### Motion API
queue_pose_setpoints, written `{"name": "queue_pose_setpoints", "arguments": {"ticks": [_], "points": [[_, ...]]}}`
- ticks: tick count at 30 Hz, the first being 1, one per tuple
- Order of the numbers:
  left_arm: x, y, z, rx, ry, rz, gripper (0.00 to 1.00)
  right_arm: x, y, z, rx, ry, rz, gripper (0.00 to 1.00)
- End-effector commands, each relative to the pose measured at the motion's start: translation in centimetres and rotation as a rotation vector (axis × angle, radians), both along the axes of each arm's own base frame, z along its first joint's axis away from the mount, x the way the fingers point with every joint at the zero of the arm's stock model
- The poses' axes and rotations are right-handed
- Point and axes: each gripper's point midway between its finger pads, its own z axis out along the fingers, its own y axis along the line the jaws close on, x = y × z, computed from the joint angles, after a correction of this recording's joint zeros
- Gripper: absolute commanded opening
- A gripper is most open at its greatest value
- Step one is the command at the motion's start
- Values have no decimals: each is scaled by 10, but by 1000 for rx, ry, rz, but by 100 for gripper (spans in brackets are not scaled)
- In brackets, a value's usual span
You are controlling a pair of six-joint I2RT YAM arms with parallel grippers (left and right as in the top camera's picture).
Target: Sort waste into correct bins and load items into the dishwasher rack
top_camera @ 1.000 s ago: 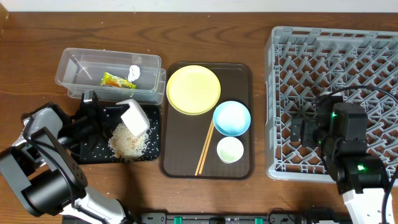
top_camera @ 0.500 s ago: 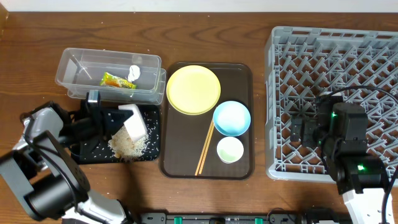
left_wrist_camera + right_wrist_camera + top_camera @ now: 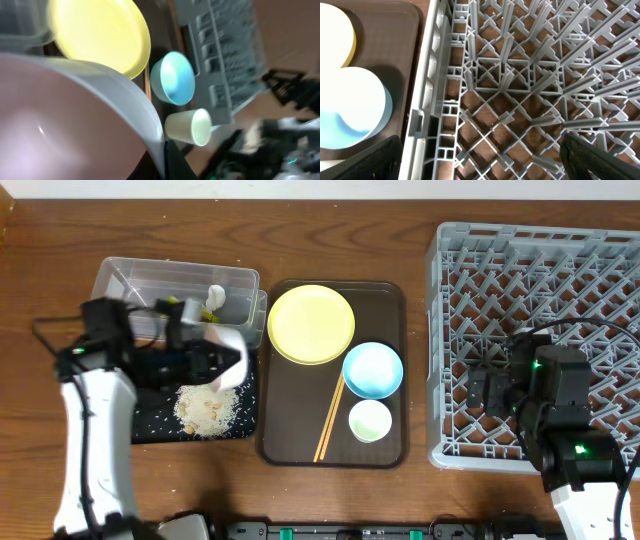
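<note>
While hanging tipped above the black tray (image 3: 160, 426) and its heap of rice (image 3: 205, 408), looks like a light, stiff, fairly slick white bowl (image 3: 228, 366), probably chippable if dropped, so better pinched on the thin rim than around the round belly. Pretty much gripped that way by the left pincer (image 3: 200, 361), squeezed down narrow on the rim, with the lower left of the wrist view taken up by the inside of it. Can't spot anything in the right pincer (image 3: 488, 392), just spread wide above the grey rack (image 3: 560, 260) and touching nothing as far as can be told.
</note>
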Motion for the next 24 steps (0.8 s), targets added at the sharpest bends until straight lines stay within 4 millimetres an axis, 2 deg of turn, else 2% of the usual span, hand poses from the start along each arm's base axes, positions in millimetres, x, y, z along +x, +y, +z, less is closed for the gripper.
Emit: {"name": "queue_pose_setpoints", "arguments": {"ticks": [1,7,10,15,21,24], "points": [[0,-14,-8,177,9,-11,6,3,-3,7,6,-17,-20,99],[-18,-64,-37,473,-45,-234,6,3,-3,8,5,-18,-20,99],[-27,-83,-54,598,-62,-330,6,3,-3,7,6,-17,-20,99],[-43,-117,-85,659,-24,-463,6,3,-3,8,5,-18,-20,99],[-43,-116,-128,755,107,-455,6,3,-3,7,5,-17,-20,99],[-42,-117,-140,765,135,-464,7,3,-3,8,5,-18,-20,99]]}}
